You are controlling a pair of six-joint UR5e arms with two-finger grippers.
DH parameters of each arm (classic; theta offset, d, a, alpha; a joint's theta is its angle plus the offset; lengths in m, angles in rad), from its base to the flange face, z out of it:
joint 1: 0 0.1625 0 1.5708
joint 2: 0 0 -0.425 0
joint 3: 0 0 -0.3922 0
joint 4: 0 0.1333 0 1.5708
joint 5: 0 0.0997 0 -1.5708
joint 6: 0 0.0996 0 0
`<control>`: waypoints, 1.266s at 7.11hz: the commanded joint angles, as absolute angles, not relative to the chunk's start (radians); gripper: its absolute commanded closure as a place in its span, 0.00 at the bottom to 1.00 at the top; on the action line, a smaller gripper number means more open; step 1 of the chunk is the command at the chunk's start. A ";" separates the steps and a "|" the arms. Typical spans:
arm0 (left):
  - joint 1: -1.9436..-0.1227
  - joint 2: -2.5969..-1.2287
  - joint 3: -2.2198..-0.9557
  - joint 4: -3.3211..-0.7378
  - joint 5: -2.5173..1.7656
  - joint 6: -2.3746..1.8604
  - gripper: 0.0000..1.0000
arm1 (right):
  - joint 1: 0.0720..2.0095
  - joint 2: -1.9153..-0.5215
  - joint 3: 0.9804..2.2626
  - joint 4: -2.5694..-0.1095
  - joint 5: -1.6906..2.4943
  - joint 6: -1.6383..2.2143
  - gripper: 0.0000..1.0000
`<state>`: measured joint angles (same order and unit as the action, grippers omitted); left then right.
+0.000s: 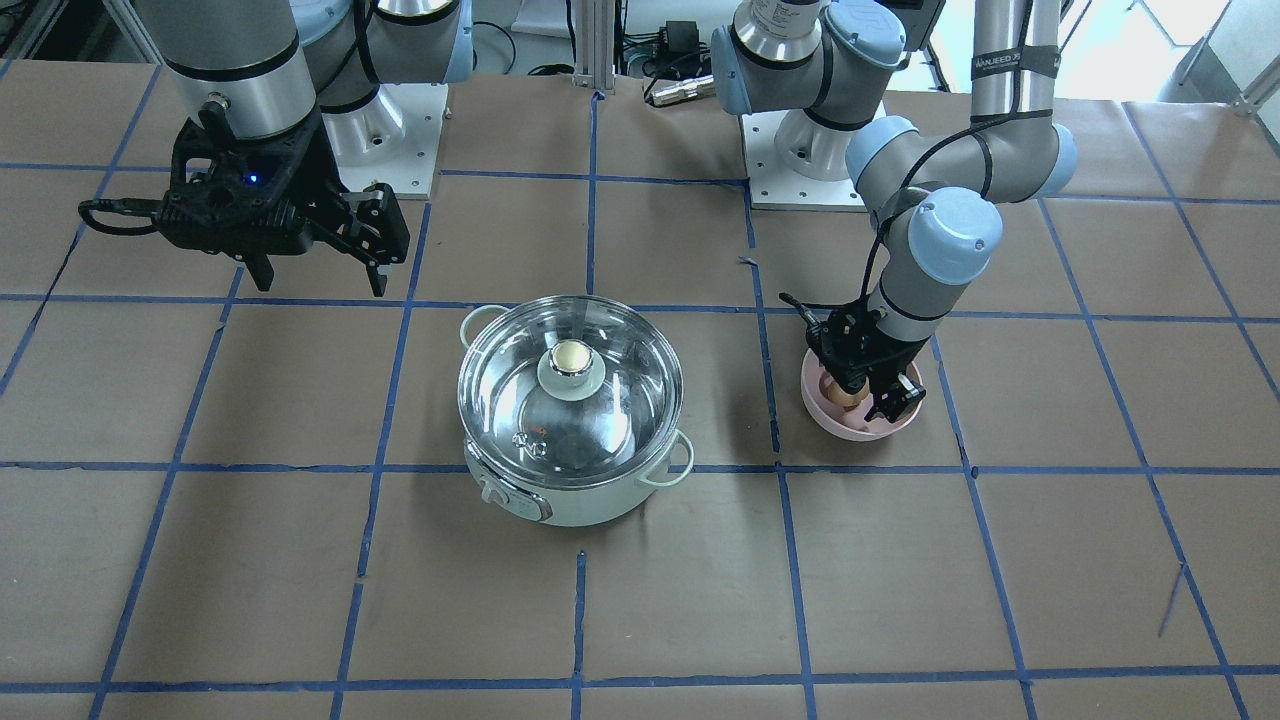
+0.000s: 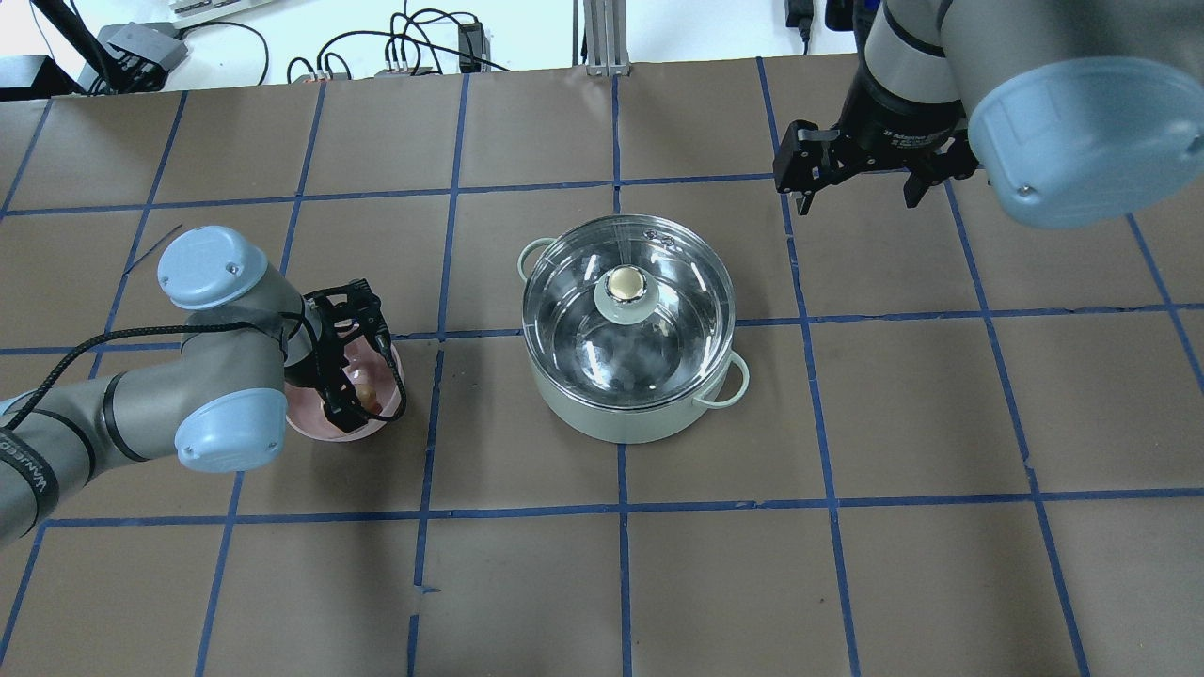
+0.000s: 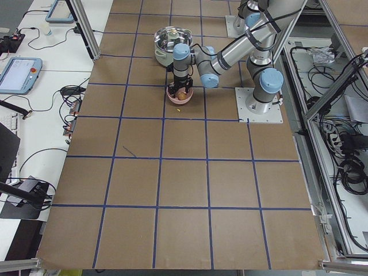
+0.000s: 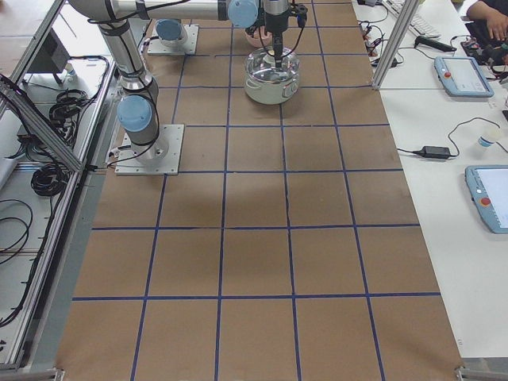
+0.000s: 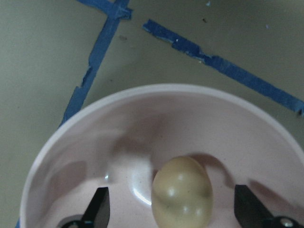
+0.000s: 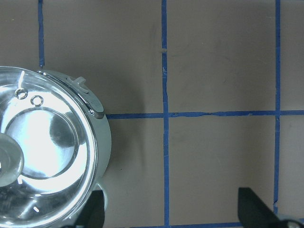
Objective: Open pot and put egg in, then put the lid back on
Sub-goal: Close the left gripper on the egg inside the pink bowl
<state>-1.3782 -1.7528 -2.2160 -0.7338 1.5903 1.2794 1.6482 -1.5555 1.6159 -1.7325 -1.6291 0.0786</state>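
The brown-papered counter (image 1: 200,560) carries everything. At its middle stands the pot (image 1: 585,505), likely the heaviest item and steady enough to stay put when its top is pulled off. The lid (image 1: 570,372) sits closed on it. It is glass with a metal rim, so probably stiff, slick and breakable. The raised knob at its centre is the sensible place to take it, lifting straight up. The right gripper (image 2: 856,199) hangs above the counter on the far side of the pot, well apart from the knob, with its fingers (image 6: 256,209) spread wide and holding nothing.

The pink bowl (image 1: 850,428) rests beside the pot on the robot's left. The left gripper (image 5: 173,211) is down inside it with its fingers (image 5: 98,209) apart, one on each side of the egg (image 5: 183,192) and not visibly touching it. The egg lies on the bowl's floor. It looks smooth, light and round, so it may roll or crack. A gentle squeeze across its middle seems best.
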 commanded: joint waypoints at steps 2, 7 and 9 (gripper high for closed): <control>-1.378 -1.756 -2.226 -0.735 1.598 1.255 0.14 | 1.655 -1.557 1.620 -1.733 -1.628 0.081 0.00; -1.378 -1.770 -2.227 -0.735 1.614 1.246 0.17 | 1.657 -1.554 1.618 -1.735 -1.602 0.081 0.00; -1.378 -1.770 -2.226 -0.735 1.614 1.230 0.41 | 1.663 -1.554 1.614 -1.736 -1.572 0.083 0.00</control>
<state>-1.3775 -1.7693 -2.2265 -0.7348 1.6139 1.2368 1.6589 -1.5547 1.6160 -1.7359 -1.5888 0.0822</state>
